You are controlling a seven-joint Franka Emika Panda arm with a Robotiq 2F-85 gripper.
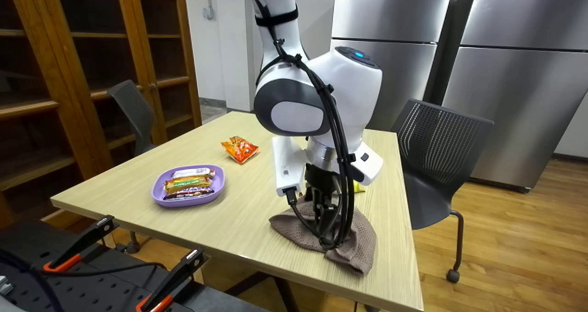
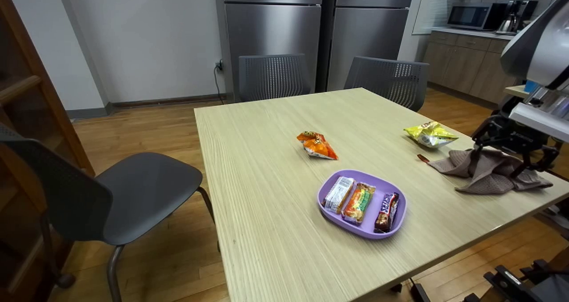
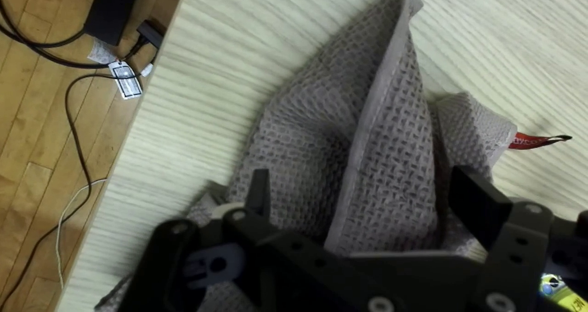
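Observation:
A crumpled grey-brown waffle-weave cloth lies on the table beneath my gripper; it also shows in an exterior view and the wrist view. A small red tag sticks out from one corner. My gripper points down with its fingers wide apart, and folds of the cloth rise between them. In an exterior view the gripper has its fingertips down at the cloth; cables partly hide them in an exterior view. A yellow snack bag lies close beside the cloth.
A purple plate holds a white-wrapped bar, an orange-green bar and a dark bar. An orange snack bag lies behind the plate. Grey chairs stand around the table. The table edge runs near the cloth.

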